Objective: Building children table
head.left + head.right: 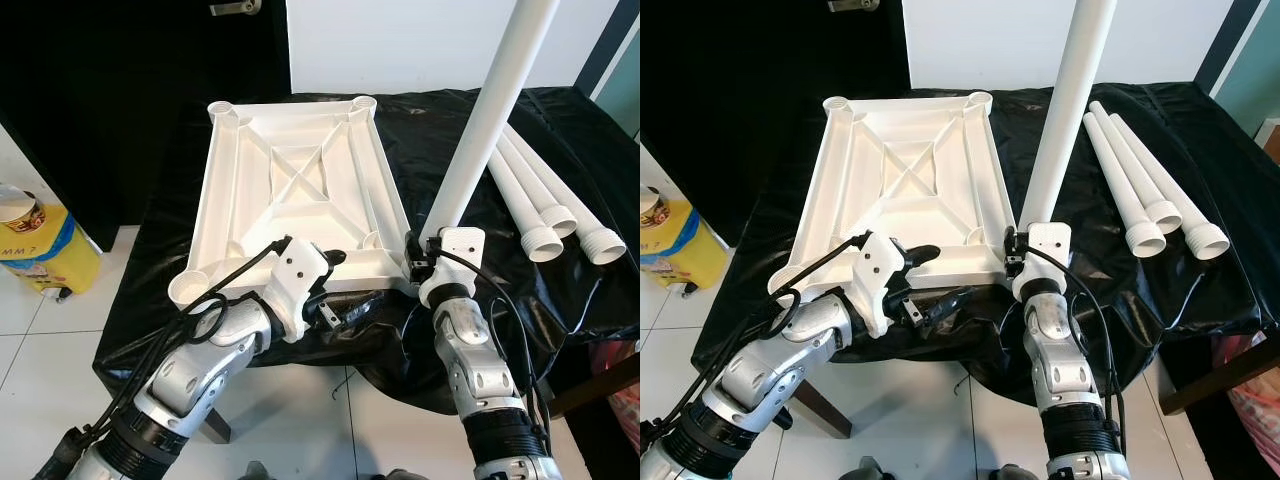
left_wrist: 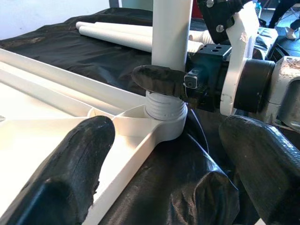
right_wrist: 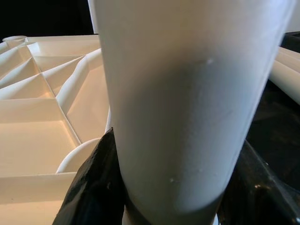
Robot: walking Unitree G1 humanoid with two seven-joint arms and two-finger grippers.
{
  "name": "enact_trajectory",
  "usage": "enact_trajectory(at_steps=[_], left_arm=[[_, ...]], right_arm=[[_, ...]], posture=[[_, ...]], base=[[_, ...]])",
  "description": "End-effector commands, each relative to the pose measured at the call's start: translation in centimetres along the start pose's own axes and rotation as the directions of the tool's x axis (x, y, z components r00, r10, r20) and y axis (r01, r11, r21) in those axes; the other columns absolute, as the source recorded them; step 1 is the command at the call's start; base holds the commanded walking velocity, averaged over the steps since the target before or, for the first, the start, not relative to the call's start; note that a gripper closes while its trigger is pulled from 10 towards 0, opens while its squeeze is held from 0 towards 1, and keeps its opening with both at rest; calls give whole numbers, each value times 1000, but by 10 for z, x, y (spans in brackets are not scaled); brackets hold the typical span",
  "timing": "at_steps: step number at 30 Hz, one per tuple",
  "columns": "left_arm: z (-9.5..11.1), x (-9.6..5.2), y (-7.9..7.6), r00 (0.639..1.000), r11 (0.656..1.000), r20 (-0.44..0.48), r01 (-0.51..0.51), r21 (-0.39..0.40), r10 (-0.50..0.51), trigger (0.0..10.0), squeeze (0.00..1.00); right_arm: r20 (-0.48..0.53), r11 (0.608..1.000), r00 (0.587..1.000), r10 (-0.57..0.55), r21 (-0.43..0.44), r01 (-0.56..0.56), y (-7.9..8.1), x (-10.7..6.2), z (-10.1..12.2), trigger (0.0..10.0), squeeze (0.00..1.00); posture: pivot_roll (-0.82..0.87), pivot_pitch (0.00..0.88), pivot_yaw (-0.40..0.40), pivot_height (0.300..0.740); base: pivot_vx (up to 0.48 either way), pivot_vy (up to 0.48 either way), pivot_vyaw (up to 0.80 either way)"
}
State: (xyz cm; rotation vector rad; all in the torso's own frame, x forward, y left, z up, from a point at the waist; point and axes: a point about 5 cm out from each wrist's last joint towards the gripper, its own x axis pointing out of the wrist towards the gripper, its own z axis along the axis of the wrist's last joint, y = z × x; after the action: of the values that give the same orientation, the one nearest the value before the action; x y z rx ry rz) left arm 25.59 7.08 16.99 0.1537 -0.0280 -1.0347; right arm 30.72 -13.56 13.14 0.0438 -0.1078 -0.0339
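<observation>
The white tabletop (image 1: pixel 290 190) lies upside down on a black cloth, ribs up, with a round socket at each corner. One white leg (image 1: pixel 490 110) stands upright in the near right corner socket (image 2: pixel 164 122). My right gripper (image 1: pixel 422 248) is shut on this leg just above its threaded base; its black fingers (image 3: pixel 93 187) hug the tube (image 3: pixel 187 93). My left gripper (image 1: pixel 343 285) is open at the tabletop's near edge, just left of that corner. One of its fingers (image 2: pixel 70 173) is over the tabletop rim, the other over the cloth.
Three more white legs (image 1: pixel 545 200) lie side by side on the cloth (image 1: pixel 560 130) to the right of the upright leg. A yellow container (image 1: pixel 40 250) stands on the tiled floor at the left. A black wall lies behind the table's left side.
</observation>
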Motion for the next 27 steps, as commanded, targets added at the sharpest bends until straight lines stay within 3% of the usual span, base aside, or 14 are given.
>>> enact_trajectory(at_steps=[1,22,23,24,25,26,27], left_arm=[[-2,0,-6,992,992,-11,130,12,-129,10000,0],[-1,-3,1,994,993,-17,112,28,-112,10000,0],[0,-3,3,994,993,-17,110,31,-109,10000,0],[0,-3,3,994,993,-17,110,31,-109,10000,0],[0,-3,4,994,994,-17,108,33,-107,10000,0],[1,-3,4,994,994,-16,106,35,-105,10000,0],[1,-3,5,994,994,-15,104,35,-104,10000,0]], right_arm=[[-79,999,996,-42,-13,41,-9,-6,-16,10000,0],[-64,997,995,-75,-40,72,-14,-3,-11,10000,0],[-62,996,995,-77,-41,75,-14,-2,-11,10000,396],[-62,996,995,-77,-41,75,-14,-2,-11,10000,396],[-60,996,995,-78,-42,76,-15,-2,-10,10000,529],[-60,996,995,-76,-41,74,-15,-2,-10,10000,1000],[-60,997,995,-74,-40,72,-15,-2,-9,10000,1000]], posture=[[20,45,-24,740],[31,37,-16,740],[31,38,-16,740],[31,38,-16,740],[30,38,-16,740],[30,38,-17,740],[30,38,-17,740]], base=[[0,0,0],[0,0,0],[0,0,0],[0,0,0],[0,0,0],[0,0,0],[0,0,0]])
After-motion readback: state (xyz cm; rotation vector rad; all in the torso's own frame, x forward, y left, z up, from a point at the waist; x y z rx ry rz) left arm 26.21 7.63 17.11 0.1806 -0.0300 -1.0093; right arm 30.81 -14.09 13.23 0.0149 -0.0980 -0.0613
